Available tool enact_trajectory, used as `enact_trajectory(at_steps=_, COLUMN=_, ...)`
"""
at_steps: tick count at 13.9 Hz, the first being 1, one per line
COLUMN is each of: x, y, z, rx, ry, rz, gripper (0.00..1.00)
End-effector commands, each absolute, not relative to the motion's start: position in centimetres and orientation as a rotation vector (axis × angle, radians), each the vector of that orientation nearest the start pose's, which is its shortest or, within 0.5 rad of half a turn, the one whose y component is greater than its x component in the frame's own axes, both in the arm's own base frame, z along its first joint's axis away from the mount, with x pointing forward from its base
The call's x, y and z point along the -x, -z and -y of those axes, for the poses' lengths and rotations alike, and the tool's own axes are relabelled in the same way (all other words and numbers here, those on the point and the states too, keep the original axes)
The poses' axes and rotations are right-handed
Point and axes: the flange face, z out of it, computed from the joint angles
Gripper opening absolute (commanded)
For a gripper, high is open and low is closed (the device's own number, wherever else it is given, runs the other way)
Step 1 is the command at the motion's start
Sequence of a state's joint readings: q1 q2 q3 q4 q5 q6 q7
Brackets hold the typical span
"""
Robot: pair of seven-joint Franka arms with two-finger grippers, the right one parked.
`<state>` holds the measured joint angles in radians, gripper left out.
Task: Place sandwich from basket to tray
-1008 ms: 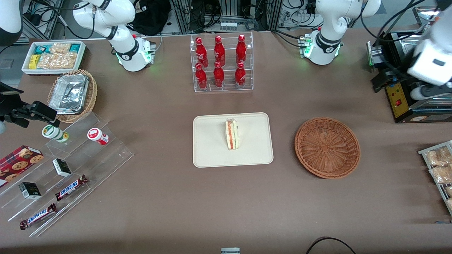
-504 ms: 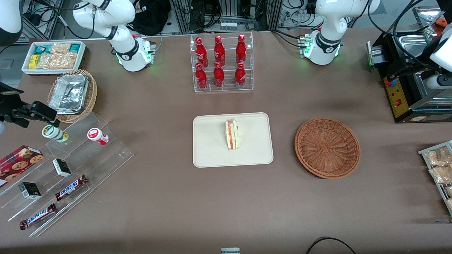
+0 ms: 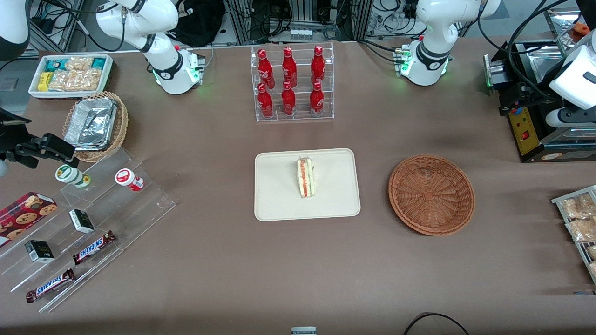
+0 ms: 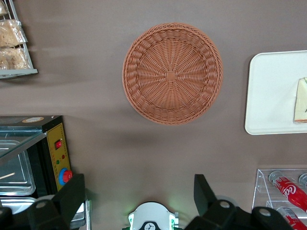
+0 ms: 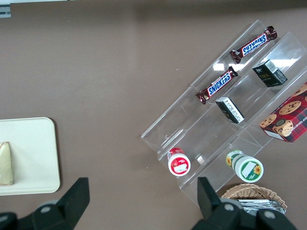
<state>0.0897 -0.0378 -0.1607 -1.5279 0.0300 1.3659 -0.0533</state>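
The sandwich (image 3: 306, 177), a pale wedge with red and green layers, stands on the cream tray (image 3: 279, 190) at mid-table. It also shows in the left wrist view (image 4: 301, 100) on the tray (image 4: 271, 91). The reddish-brown wicker basket (image 3: 431, 194) is empty and lies beside the tray, toward the working arm's end; the left wrist view shows it too (image 4: 172, 74). My left gripper (image 4: 138, 191) is open and empty, high above the table. In the front view it (image 3: 517, 97) hangs over the black machine at the working arm's end, well away from the basket and tray.
A clear rack of red bottles (image 3: 292, 83) stands farther from the front camera than the tray. A black and yellow machine (image 3: 535, 130) and a rack of bagged snacks (image 3: 579, 223) are at the working arm's end. Clear stepped shelves with snacks (image 3: 84, 223) lie toward the parked arm's end.
The left arm's wrist has shifted about above the black machine at the table's end. The sandwich, tray and basket have not moved.
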Motion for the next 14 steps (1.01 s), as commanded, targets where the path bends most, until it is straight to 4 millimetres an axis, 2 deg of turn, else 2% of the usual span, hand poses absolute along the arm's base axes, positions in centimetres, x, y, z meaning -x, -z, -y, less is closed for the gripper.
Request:
enact_trajectory(at_steps=1, x=-52.2, y=-65.8, z=4.4, rx=3.098, ry=-0.156, rz=-0.026, gripper=1.0)
enact_trajectory(at_steps=9, x=-52.1, y=-67.1, z=4.6, rx=3.106, ry=-0.115, rz=0.035, gripper=1.0)
enact_trajectory(at_steps=14, x=-52.1, y=-67.2, z=4.6, rx=3.117, ry=-0.11, rz=0.032, gripper=1.0)
